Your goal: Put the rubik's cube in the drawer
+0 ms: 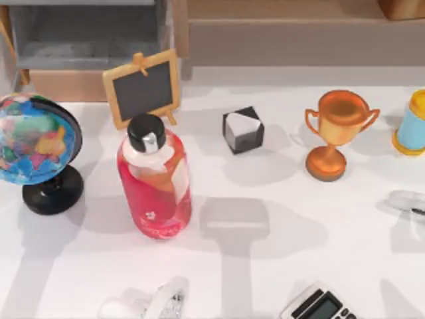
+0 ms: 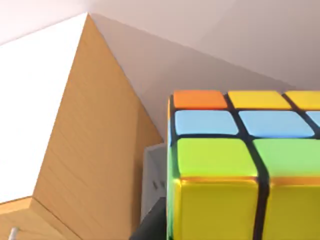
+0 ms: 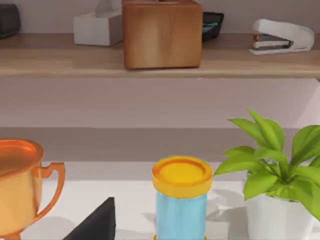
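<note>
- The long wooden shelf (image 3: pixel 60 57), seen from the right wrist camera, carries a wooden box (image 3: pixel 162 33), a tissue box (image 3: pixel 98 27) and a white stapler (image 3: pixel 283 36).
- The drawer (image 1: pixel 86 41) stands open at the table's back left, its grey inside showing above the light wood front.
- A wood panel (image 2: pixel 90 150) rises just beside the left gripper (image 2: pixel 155 197) in the left wrist view (which piece of furniture it belongs to cannot be told).
- A globe (image 1: pixel 36 139) stands at the table's left, with a red bottle (image 1: pixel 154 183) and its black cap near it.
- An orange trophy (image 1: pixel 335 133) stands to the right, a yellow-lidded blue jar (image 1: pixel 412 123) beyond it and a potted plant (image 3: pixel 272 165) beside that.
- A small chalkboard (image 1: pixel 141 86) leans before the drawer front.
- A black-and-white cube (image 1: pixel 243 129) sits mid-table.
- The rubik's cube (image 2: pixel 240 165) sits right against the left gripper, close under its wrist camera; whether the claw is clenched on it cannot be told.
</note>
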{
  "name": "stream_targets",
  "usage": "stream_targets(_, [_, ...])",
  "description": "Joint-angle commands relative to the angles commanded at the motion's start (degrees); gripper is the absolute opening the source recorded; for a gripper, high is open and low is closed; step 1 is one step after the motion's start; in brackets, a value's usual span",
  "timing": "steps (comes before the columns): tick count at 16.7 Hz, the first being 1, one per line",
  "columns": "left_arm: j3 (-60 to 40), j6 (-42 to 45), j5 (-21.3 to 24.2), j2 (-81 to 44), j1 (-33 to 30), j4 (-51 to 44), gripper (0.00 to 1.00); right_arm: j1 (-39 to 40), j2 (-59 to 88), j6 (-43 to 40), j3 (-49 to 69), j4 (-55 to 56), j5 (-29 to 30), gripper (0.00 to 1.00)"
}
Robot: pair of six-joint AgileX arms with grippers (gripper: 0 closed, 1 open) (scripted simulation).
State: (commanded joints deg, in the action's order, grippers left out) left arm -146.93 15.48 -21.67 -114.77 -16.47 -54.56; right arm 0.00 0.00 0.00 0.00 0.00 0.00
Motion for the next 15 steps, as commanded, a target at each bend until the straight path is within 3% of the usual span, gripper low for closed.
stream_targets(8, [-8.83,3.43,12.26,-18.25,26.87,-28.92,0.0,0.0,0.0,0.0,0.0,0.0,0.0,1.0])
stream_targets(12, [-10.64,4.36,17.58,-30.9,33.49,-35.66,0.0,0.0,0.0,0.0,0.0,0.0,0.0,1.0])
stream_targets(15, [-11.48,4.86,20.38,-38.18,35.13,-37.61,0.0,0.0,0.0,0.0,0.0,0.0,0.0,1.0])
